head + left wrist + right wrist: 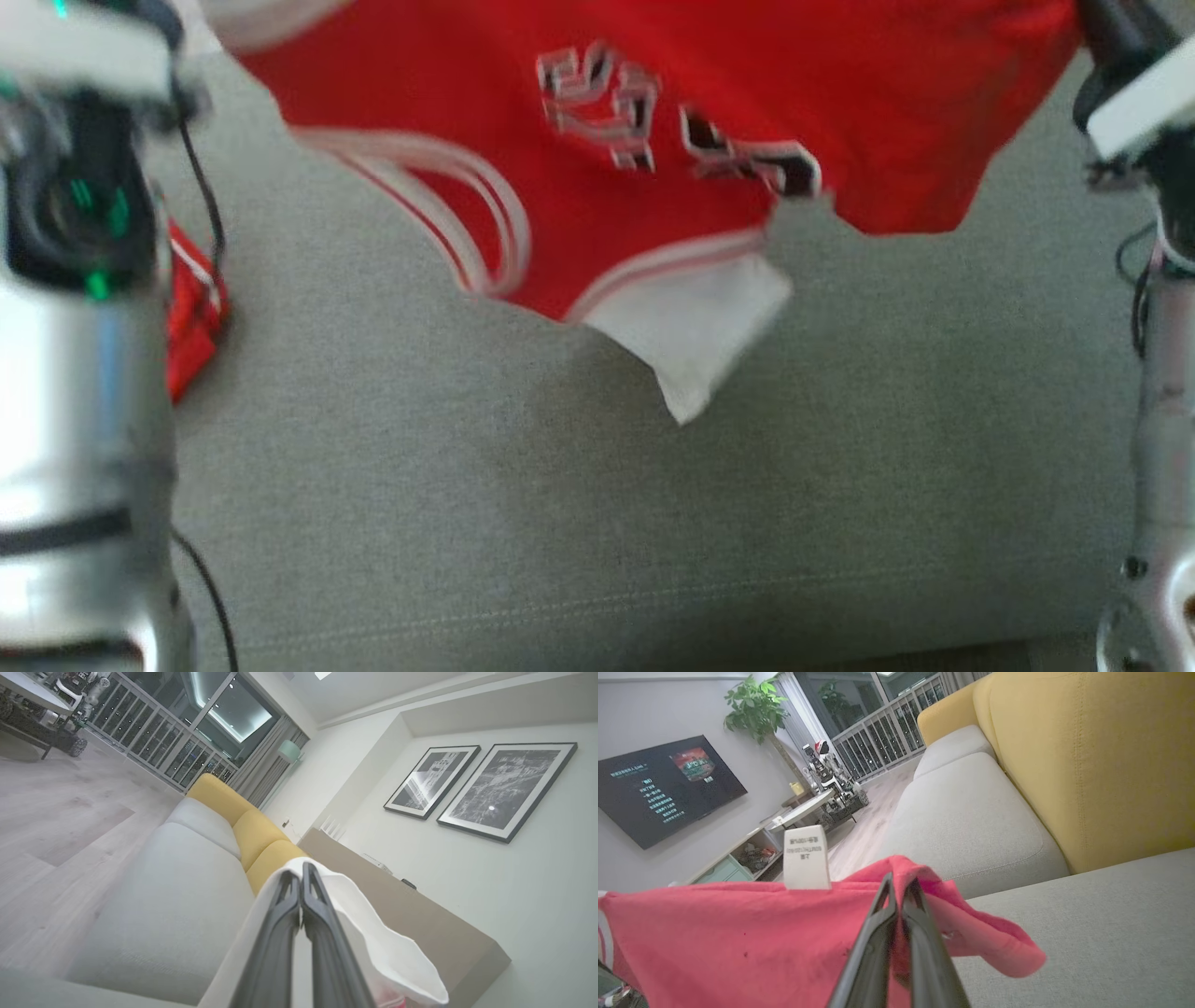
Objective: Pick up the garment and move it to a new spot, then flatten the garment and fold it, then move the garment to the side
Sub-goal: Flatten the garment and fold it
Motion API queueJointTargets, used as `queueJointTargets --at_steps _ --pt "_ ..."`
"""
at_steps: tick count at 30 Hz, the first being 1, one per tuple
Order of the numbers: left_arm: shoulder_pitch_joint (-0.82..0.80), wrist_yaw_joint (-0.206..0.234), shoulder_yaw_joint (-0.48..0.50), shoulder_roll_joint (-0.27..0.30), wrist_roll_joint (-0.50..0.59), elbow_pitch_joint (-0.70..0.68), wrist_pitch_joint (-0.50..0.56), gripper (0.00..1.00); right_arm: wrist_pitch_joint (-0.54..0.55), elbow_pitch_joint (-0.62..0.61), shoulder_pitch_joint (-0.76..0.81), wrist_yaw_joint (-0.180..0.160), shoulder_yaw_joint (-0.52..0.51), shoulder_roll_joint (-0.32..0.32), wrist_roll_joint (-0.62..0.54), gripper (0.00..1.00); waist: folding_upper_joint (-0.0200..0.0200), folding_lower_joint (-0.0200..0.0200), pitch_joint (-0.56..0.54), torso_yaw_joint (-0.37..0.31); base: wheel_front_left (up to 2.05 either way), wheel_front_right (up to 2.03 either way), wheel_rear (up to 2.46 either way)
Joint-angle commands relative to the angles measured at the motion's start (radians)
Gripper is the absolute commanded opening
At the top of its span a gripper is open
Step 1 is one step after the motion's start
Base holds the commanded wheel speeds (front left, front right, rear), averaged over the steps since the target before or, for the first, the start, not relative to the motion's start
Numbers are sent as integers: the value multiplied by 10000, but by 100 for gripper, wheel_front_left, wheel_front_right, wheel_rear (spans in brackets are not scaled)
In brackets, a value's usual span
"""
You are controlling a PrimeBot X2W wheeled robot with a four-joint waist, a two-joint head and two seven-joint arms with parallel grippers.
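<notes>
A: Step in hand?

B: First one, seemingly: carrying to a new spot. Garment (709, 112) hanging spread between both arms, above the far half of the sofa (560, 513) seat. Hard to say whether the lowest white corner touches the cushion; head view blurred.

A: Jaws?

B: Left jaws pressed fully together on a white part of the cloth. Right jaws likewise closed, pinching a red fold beside the tag (806, 858).

A: Next?

B: Likely calls for lowering onto bare seat with the cloth taut, to land flat and ready for smoothing.

A: Containers?

B: Just a cubby (754, 856) under the TV (668, 788), with clutter inside too small to name.
</notes>
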Motion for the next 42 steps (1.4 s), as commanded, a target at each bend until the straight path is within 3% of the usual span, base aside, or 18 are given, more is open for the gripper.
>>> queueJointTargets --at_steps 1,5,7,11,12,14,23,33,34,35,38,39,42 --pt "-547 22 359 381 -2 -122 40 0 230 -267 -255 -2 174 65 5 0 0 0 162 -72 0 0 0" --pt "-1014 -267 -74 472 14 590 523 0 719 -601 16 -2 702 -293 -251 0 0 0 548 -191 0 0 0" --pt "-133 -640 -532 799 437 604 541 0 546 -1192 1095 -2 1111 -382 -271 0 0 0 841 -290 0 0 0" --pt "1341 -727 -454 865 526 563 5 0 -98 -1494 2865 -2 1691 -268 -352 0 0 0 1148 -381 0 0 0" --pt "1594 -735 -398 861 521 551 -134 0 -234 -1447 3261 -2 1759 -167 -302 11 0 0 1202 -370 0 0 0" --pt "1977 -720 -293 811 490 495 -373 0 -526 -1402 3985 -2 1826 -11 -230 100 0 0 1309 -309 0 0 0" --pt "2466 -762 -202 815 567 275 -814 0 -1482 -2435 5988 -2 1598 456 642 100 0 0 1649 -104 0 0 0" --pt "2541 -817 -297 748 606 479 -967 0 -1662 -2235 5996 -2 1573 619 960 100 0 0 1647 14 0 0 0" --pt "2556 -825 -307 743 607 498 -980 0 -1695 -2217 5999 -2 1578 628 987 80 0 0 1624 29 0 0 0" --pt "2575 -825 -313 738 609 515 -993 0 -1713 -2210 6013 -2 1584 631 1006 53 0 0 1598 40 0 0 0" --pt "2631 -821 -315 745 610 567 -1026 0 -1688 -2301 6116 -2 1642 629 1041 5 0 0 1520 46 0 0 0" --pt "2649 -821 -315 743 607 585 -1039 0 -1673 -2346 6161 -2 1656 599 1008 0 0 0 1490 47 0 0 0" --pt "2723 -820 -339 729 611 636 -1071 0 -1599 -2483 6320 -2 1619 568 941 0 0 0 1372 51 0 0 0"
